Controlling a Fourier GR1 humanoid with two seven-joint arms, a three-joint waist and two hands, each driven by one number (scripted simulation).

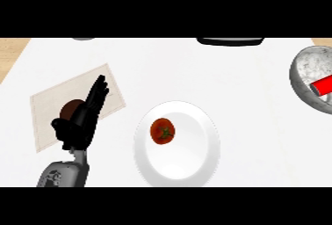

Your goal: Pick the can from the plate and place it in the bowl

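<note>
Can [323, 85] lies tilted in the bowl [304, 77] at the counter's right edge, long axis slanting up-right, well apart from the left hand [83, 117], which rests open, holding nothing, left of the plate [188, 162].

A white worktop [194, 66] is seen, with bare wood at its upper corners. A beige mat [52, 103] is laid at the left, a white plate [188, 167] near the middle, and a grey bowl [304, 72] at the right edge.
</note>
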